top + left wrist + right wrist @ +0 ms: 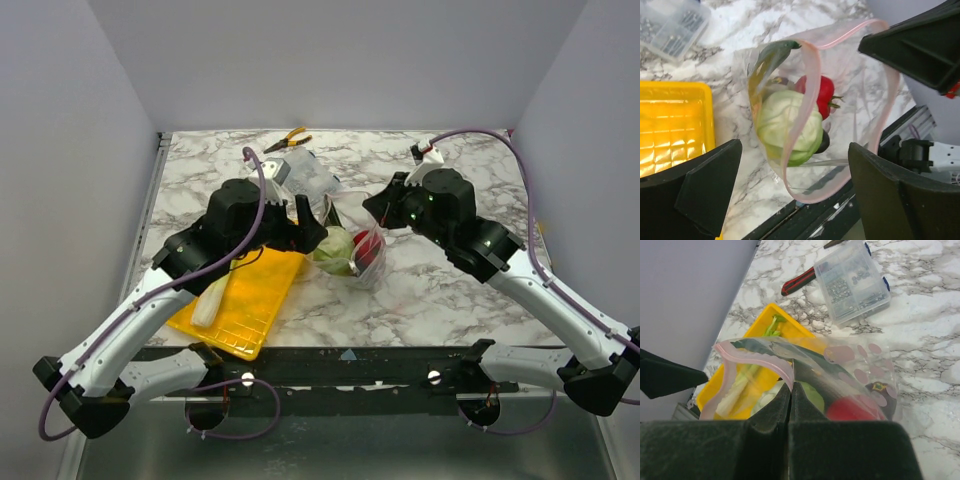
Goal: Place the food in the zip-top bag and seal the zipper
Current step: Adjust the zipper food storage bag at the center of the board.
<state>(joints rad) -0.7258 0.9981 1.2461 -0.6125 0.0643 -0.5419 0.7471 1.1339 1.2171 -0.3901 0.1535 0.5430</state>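
The clear zip-top bag (362, 250) lies at the table's middle with its mouth held open; the pink zipper (805, 95) loops wide. Inside are the green cabbage (790, 127), red tomato (822, 95), a dark ball (824, 142), leafy greens (774, 51) and the purple eggplant (881, 390). My right gripper (791, 386) is shut on the bag's pink mouth edge and shows in the top view (375, 215). My left gripper (795, 146) is wide open and empty, just before the bag's mouth (312, 233). The white-green leek (210, 300) lies in the yellow tray (250, 310).
A rigid clear box (305, 172) of small parts stands behind the bag, with pliers (287, 138) beyond it at the back. The yellow tray sits left of the bag near the table's front edge (340, 350). Grey walls close in on three sides.
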